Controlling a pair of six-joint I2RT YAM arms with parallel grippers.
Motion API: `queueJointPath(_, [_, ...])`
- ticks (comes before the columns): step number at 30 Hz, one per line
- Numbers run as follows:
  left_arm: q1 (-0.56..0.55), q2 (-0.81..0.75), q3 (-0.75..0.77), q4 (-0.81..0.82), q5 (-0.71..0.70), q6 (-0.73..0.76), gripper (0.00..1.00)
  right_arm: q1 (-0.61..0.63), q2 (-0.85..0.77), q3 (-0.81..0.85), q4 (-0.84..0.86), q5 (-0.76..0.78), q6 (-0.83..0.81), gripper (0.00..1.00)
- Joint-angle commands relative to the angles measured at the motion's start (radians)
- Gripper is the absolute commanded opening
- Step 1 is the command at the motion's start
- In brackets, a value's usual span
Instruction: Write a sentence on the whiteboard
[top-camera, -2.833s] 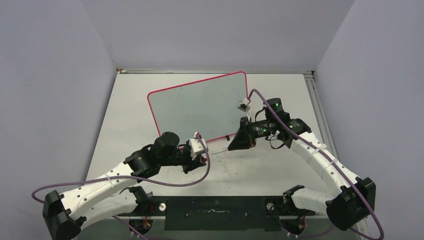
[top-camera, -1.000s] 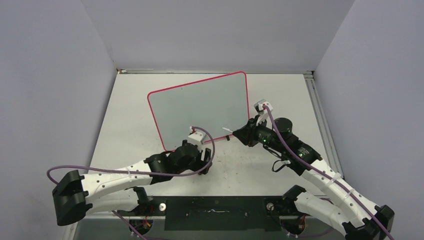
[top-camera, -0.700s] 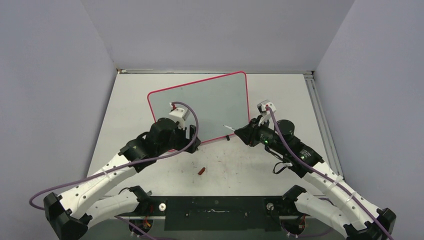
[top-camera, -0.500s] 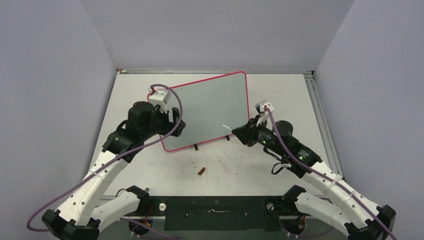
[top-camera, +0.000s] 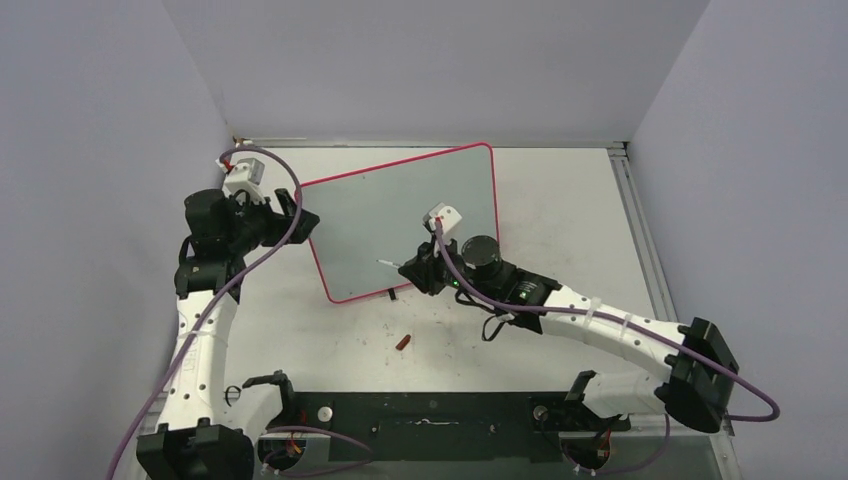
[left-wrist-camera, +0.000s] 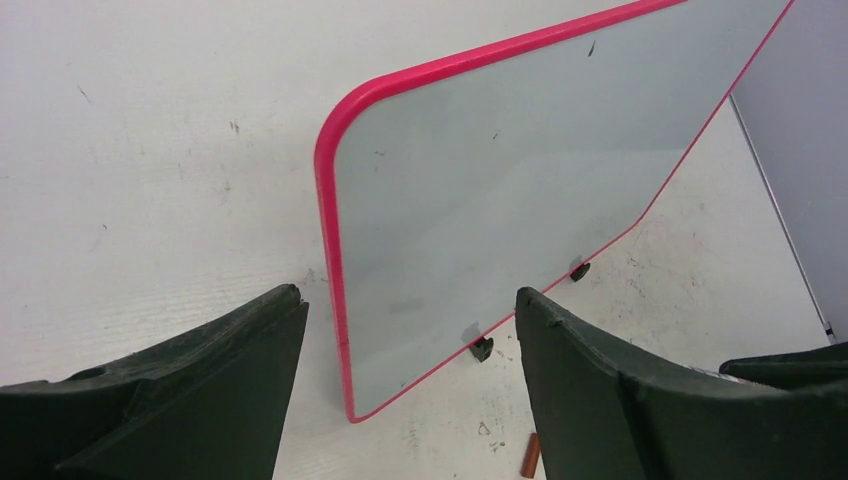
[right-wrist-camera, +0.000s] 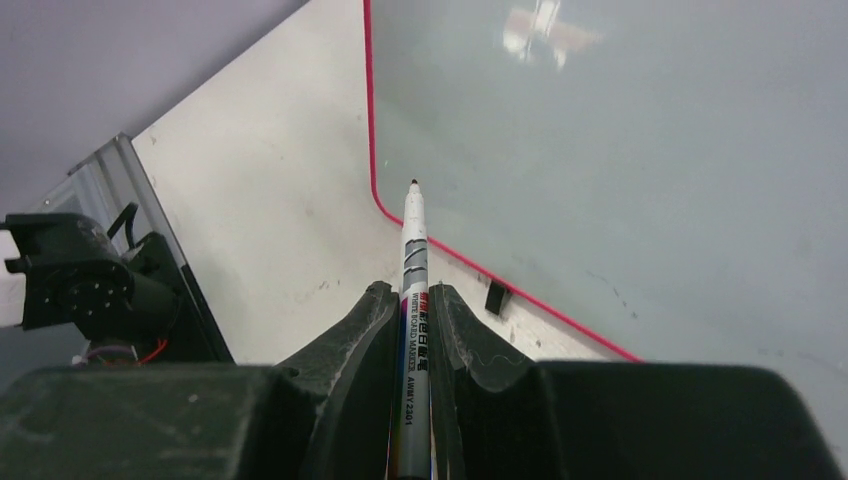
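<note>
The whiteboard (top-camera: 420, 215) stands tilted on two black feet, pale grey with a pink-red rim. No sentence shows on its face. My right gripper (top-camera: 415, 270) is shut on a white marker (right-wrist-camera: 412, 260). The marker's uncapped tip hangs just in front of the board's lower left corner, and contact cannot be told. My left gripper (top-camera: 303, 215) is open at the board's left edge, holding nothing. In the left wrist view the whiteboard (left-wrist-camera: 520, 190) has its rounded lower corner between my open left gripper (left-wrist-camera: 408, 295) fingers, apart from both.
A small red-brown marker cap (top-camera: 403, 342) lies on the white table in front of the board; the cap (left-wrist-camera: 531, 455) also shows by my right finger. Grey walls close in three sides. A metal rail (top-camera: 632, 205) runs along the table's right edge.
My left arm swung from the table front up to the board's left edge, leaving the cap on the table, jaws widening. My right arm carried the marker left across the board's front.
</note>
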Motion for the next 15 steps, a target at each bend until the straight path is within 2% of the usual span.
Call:
queueJointPath(1, [0.081,0.008,-0.018,0.144,0.207,0.018,0.75,0.003,0.091,0.142,0.165,-0.032,-0.056,0.05])
queueJointPath(6, [0.115,0.061,-0.037,0.250,0.291,0.021,0.74,0.004,0.200,0.238,0.182,-0.065,-0.081,0.05])
queueJointPath(15, [0.179,0.163,-0.050,0.410,0.400,-0.030,0.59,0.008,0.336,0.369,0.196,-0.076,-0.112,0.05])
